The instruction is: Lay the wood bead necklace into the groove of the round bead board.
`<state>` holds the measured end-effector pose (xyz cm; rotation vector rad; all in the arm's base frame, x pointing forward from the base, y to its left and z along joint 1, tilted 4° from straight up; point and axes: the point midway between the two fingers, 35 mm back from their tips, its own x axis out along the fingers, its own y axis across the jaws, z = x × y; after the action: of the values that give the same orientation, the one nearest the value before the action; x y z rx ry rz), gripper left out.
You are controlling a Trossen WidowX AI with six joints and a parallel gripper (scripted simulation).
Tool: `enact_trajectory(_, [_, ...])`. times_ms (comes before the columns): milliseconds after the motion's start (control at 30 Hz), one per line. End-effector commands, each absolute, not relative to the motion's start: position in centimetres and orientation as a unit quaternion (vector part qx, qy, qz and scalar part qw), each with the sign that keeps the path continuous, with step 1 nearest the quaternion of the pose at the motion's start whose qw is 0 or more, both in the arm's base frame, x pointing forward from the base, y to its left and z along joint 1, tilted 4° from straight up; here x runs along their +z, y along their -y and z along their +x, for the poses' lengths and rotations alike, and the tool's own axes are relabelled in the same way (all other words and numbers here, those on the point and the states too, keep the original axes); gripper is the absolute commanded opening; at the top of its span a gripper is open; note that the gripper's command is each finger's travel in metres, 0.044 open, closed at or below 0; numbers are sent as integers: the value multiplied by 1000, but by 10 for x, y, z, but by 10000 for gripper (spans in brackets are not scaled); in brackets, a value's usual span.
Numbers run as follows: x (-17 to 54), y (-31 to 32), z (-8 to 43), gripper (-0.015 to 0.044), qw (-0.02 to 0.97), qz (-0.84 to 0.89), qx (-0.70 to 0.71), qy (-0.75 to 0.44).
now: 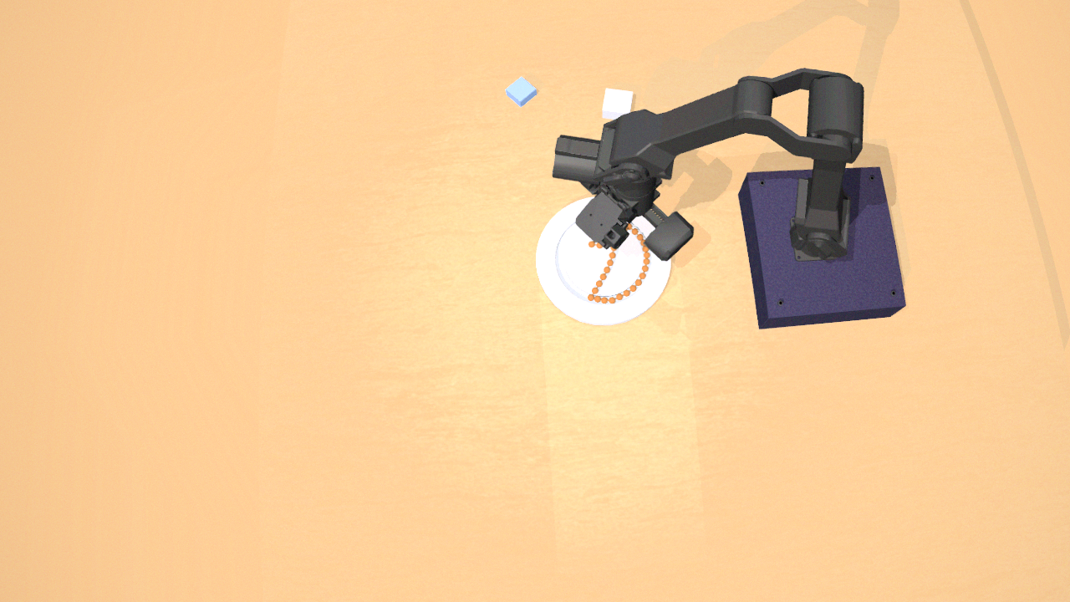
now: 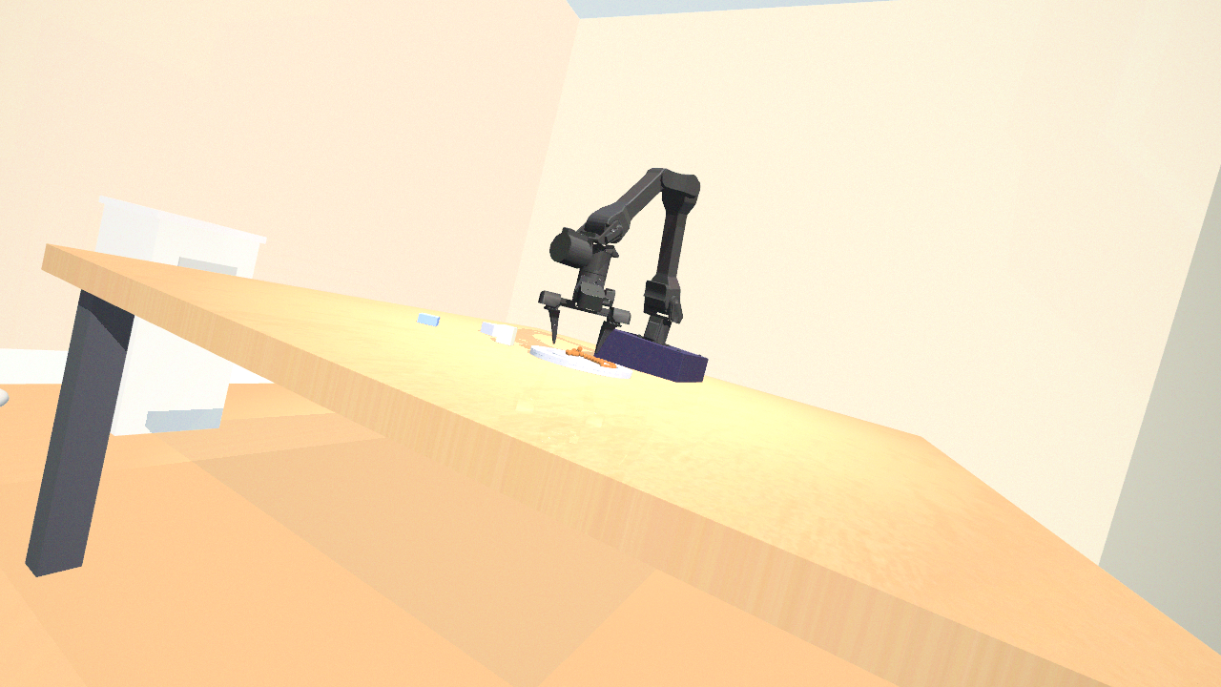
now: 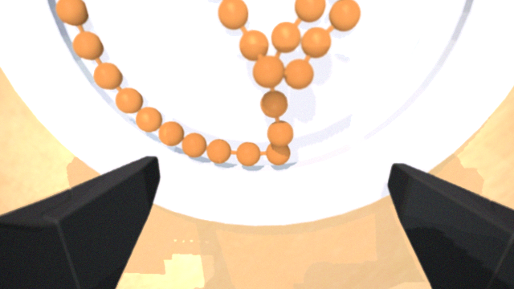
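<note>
The orange wood bead necklace [image 1: 646, 261] [image 2: 608, 363] [image 3: 248, 153] lies on the round white bead board [image 1: 553, 295] [image 3: 257, 201]. In the wrist view one run of beads curves along the groove at the left and bottom. It bends sharply back at the bottom middle, and strands cross and bunch inside the ring. The groove at the right of that view holds no beads. My gripper [image 2: 577, 345] [image 3: 273, 162] is wide open and empty, above the board's rim by the bend. The top view does not show its fingertips, and the arm hides part of the board there.
A light blue block [image 1: 520, 91] [image 2: 428, 319] and a white block [image 1: 618, 103] lie beyond the board. The dark purple base block [image 1: 860, 239] [image 2: 652, 357] stands to the right of the board in the top view.
</note>
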<state>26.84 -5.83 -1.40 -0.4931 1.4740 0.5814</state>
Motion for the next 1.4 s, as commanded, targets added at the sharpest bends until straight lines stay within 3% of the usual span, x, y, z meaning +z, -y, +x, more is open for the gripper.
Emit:
enact_trajectory(0, [7,55,276,309,669,-251,283,-640])
enact_trajectory(233, [16,53,278,125,663,-265,296,-634])
enact_trajectory(1300, [-23,51,278,120,663,-265,296,-634])
enact_trajectory(1367, [-21,51,279,67,664,-264,296,-634])
